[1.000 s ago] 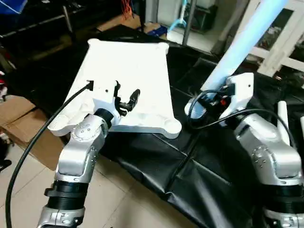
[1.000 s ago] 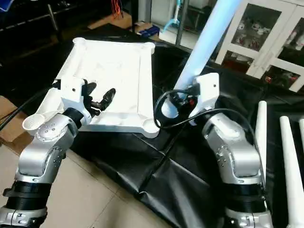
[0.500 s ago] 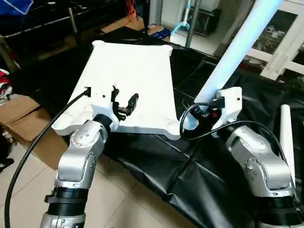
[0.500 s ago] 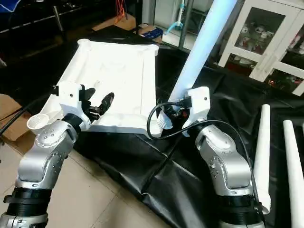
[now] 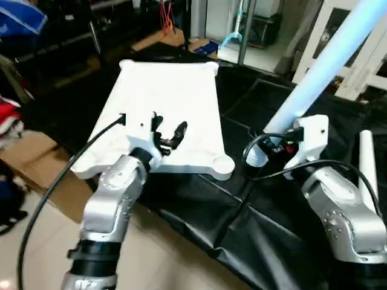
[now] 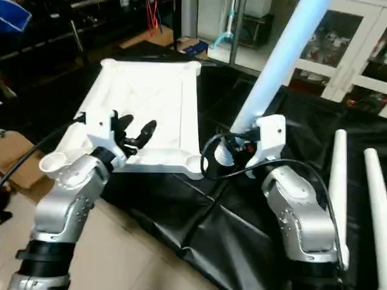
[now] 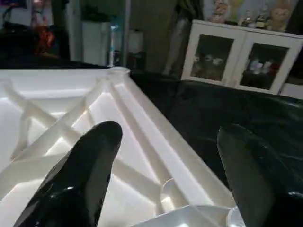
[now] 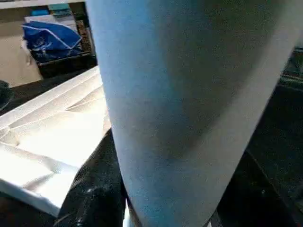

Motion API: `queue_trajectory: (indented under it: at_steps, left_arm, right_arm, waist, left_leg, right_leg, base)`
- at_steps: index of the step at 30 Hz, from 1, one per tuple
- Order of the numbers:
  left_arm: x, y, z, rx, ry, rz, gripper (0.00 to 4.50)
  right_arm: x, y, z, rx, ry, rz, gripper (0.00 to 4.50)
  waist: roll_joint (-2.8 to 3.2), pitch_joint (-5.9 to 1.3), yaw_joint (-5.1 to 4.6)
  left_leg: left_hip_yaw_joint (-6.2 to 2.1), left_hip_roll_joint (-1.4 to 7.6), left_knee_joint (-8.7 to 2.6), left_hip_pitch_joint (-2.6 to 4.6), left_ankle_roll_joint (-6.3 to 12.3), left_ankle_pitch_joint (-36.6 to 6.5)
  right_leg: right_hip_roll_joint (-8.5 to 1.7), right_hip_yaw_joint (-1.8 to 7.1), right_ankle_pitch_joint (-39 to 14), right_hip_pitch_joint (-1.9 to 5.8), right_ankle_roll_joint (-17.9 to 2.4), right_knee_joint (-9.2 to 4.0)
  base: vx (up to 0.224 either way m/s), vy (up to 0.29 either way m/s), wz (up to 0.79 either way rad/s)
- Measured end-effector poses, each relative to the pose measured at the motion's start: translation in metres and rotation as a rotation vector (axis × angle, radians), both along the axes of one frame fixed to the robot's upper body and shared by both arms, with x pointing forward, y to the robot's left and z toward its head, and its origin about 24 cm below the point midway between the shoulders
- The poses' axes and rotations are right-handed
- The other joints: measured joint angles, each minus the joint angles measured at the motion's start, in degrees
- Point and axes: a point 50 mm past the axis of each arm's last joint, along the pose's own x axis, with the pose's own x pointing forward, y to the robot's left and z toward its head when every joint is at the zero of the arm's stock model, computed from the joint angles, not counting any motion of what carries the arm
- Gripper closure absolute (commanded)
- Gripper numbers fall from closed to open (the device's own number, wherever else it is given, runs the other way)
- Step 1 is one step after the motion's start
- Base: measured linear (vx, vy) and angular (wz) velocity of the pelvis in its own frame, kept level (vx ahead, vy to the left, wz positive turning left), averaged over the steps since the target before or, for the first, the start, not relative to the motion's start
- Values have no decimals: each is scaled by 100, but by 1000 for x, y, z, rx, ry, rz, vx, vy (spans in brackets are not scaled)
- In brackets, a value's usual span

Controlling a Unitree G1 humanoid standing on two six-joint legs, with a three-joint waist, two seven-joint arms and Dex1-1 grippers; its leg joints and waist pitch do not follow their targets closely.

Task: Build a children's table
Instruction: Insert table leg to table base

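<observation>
The children's table top [image 5: 172, 90] lies upside down on a black sheet, its X ribs [image 7: 57, 118] facing up. My left gripper [image 5: 169, 129] hovers over its near edge, open, with nothing between the fingers [image 7: 80, 175]. My right gripper [image 6: 243, 148] is shut on a long white leg [image 6: 281, 54] that slants up to the far right. The leg's threaded lower end [image 6: 224, 157] hangs just right of the near right corner socket [image 6: 196, 163], apart from it. In the right wrist view the leg [image 8: 189, 94] is close up, with one black finger [image 8: 94, 189] beside it.
Two more white legs [image 6: 337, 181] [image 6: 378, 199] lie on the black sheet [image 5: 242, 211] at the right. A white glass-door cabinet [image 6: 351, 48] stands behind. A cardboard box [image 5: 42, 175] sits on the floor at the left, below the sheet's edge.
The camera has shifted. The leg's lower end came down close to the near right corner socket, then drew a little to the right of it. My left gripper stays open over the top.
</observation>
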Motion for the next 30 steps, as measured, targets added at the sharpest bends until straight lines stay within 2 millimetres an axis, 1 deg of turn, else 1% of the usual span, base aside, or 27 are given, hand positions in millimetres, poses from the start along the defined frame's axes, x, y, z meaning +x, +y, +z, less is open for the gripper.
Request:
queue_trajectory:
  at_steps: [3,5,7,8,9,11,12,13,14,15,16,17,18,19,20,21,22,23,24,25,26,27,28,29,30]
  left_arm:
    - [0,-1,0,-2,1,-3,86]
    - [-1,-1,-1,-3,3,-2,86]
    - [-1,-1,-2,-5,7,-2,86]
    - [-2,-1,-3,-6,7,-1,86]
    - [-3,0,-2,-7,5,2,86]
    - [-4,2,-4,-3,7,13,86]
    - [-6,5,-6,9,11,23,86]
    - [-7,7,-8,16,13,32,86]
    - [-8,8,-7,20,2,43,86]
    - [-10,14,-6,16,-27,64,86]
    - [-10,19,-5,12,-42,85,86]
    - [-11,21,-5,9,-50,94,86]
    - [-10,18,-4,2,-52,86,86]
    - [-11,8,-3,-16,-53,57,86]
    - [-12,1,-2,-19,-53,32,86]
    - [-13,-1,-1,-20,-53,19,86]
    - [-13,1,-1,-17,-51,20,86]
    - [-13,2,-2,-11,-49,23,86]
    - [-13,4,-3,-7,-44,28,86]
    - [-14,5,-5,-6,-36,30,86]
    - [-14,5,-6,-6,-33,31,86]
    - [-14,5,-6,-7,-30,34,86]
    - [-14,5,-6,-7,-31,33,86]
    - [-14,4,-6,-9,-30,31,86]
    - [-14,1,-7,-13,-27,26,86]
  right_arm:
    - [0,1,0,4,1,-6,261]
    - [0,2,-1,6,2,-2,261]
    - [0,2,-1,6,3,-2,261]
    - [0,2,-1,6,4,-1,261]
    - [0,2,-1,6,5,1,261]
    - [0,4,-1,4,6,11,261]
    - [1,8,-1,5,6,23,261]
    - [1,9,-1,6,6,30,261]
    - [1,11,0,7,3,37,261]
    - [3,15,3,11,-7,54,261]
    - [4,18,4,12,-11,67,261]
    - [3,18,4,10,-11,71,261]
    - [2,13,2,2,-4,55,261]
    - [0,4,-3,-6,15,23,261]
    - [1,-1,-4,-10,27,2,261]
    - [1,-3,-4,-12,31,-12,261]
    - [1,-3,-4,-11,31,-15,261]
    - [1,-2,-3,-10,30,-17,261]
    - [0,1,-3,-9,30,-10,261]
    - [0,2,-4,-8,33,-7,261]
    - [0,2,-4,-9,39,-5,261]
    - [-1,3,-5,-9,45,-4,261]
    - [-2,2,-6,-11,46,-5,261]
    - [-4,1,-6,-15,45,-7,261]
    - [-6,-1,-6,-22,46,-12,261]
  waist:
    - [-2,-1,-59]
    - [-17,-8,-65]
    - [-43,-11,-60]
    - [-52,-16,-59]
    - [-73,-18,-59]
    - [-89,-18,-66]
    - [-99,-17,-82]
    - [-114,-21,-95]
    - [-155,-21,-120]
    - [-243,-35,-168]
    - [-319,-57,-206]
    - [-419,-83,-237]
    - [-464,-105,-285]
    - [-463,-107,-251]
    - [-459,-107,-220]
    - [-429,-109,-213]
    - [-406,-107,-176]
    - [-372,-108,-123]
    - [-354,-99,-10]
    - [-343,-92,90]
    - [-331,-83,218]
    - [-322,-79,384]
    - [-306,-79,487]
    - [-302,-75,603]
    - [-296,-65,743]
  left_leg:
    - [-21,-20,0,-1,17,-11]
    - [-30,-22,1,-5,32,-20]
    - [-24,-32,18,-13,69,-42]
    - [-24,-33,23,-10,85,-54]
    - [-29,-35,23,-1,96,-67]
    - [-61,-33,21,38,80,-98]
    - [-78,-34,21,86,74,-125]
    - [-98,-42,21,109,78,-139]
    - [-116,-54,26,128,72,-154]
    - [-174,-99,46,131,51,-173]
    - [-260,-152,67,130,58,-201]
    - [-379,-247,125,127,118,-243]
    - [-442,-315,451,-116,228,-214]
    - [-440,-277,578,-222,336,-130]
    - [-425,-278,484,-264,333,-50]
    - [-400,-242,271,-291,95,31]
    - [-399,-178,221,-298,-146,50]
    - [-402,-94,200,-301,-364,45]
    - [-382,-45,187,-302,-476,82]
    - [-280,15,187,-285,-485,86]
    - [-156,57,194,-228,-483,79]
    - [7,95,202,-188,-479,43]
    - [96,105,241,-175,-448,13]
    - [151,101,315,-172,-363,-46]
    - [129,71,469,-224,-277,-129]
  right_leg:
    - [-4,-20,-19,5,31,7]
    - [-7,-33,-29,11,50,4]
    - [-7,-38,-63,41,109,-3]
    - [-6,-39,-75,53,130,-4]
    - [-4,-43,-92,71,158,-7]
    - [-5,-65,-128,112,181,-7]
    - [-8,-91,-168,138,180,14]
    - [-12,-98,-201,133,177,36]
    - [-25,-91,-257,84,118,156]
    - [-66,-72,-291,-119,81,468]
    - [-108,-24,-272,-321,105,688]
    - [-119,92,-238,-509,184,701]
    - [-72,223,-229,-549,249,817]
    - [-13,260,-228,-545,234,807]
    - [26,267,-201,-559,222,799]
    - [92,240,-182,-561,203,783]
    - [146,205,-168,-558,181,761]
    - [201,188,-144,-558,164,735]
    - [223,196,-105,-557,165,691]
    - [245,262,-74,-558,180,671]
    - [293,407,-46,-563,204,648]
    - [342,601,-11,-563,244,617]
    - [397,779,13,-563,289,590]
    - [424,973,25,-562,328,575]
    - [467,1232,22,-558,404,546]
  base:
    - [0,0,0]
    - [0,0,0]
    - [0,0,0]
    - [0,0,0]
    - [0,0,0]
    - [61,-29,10]
    - [77,-39,6]
    - [86,-45,5]
    - [86,-45,5]
    - [66,-83,-3]
    - [-24,-131,-31]
    - [-24,-131,-31]
    - [-84,-108,-22]
    - [-41,-68,-3]
    - [-41,-68,-3]
    - [-66,-40,-8]
    - [-96,-23,-6]
    - [-96,-23,-6]
    - [-57,-9,-3]
    - [-51,45,-14]
    - [-51,45,-14]
    - [-60,101,-35]
    - [-66,162,-38]
    - [-66,162,-38]
    - [-55,226,-33]
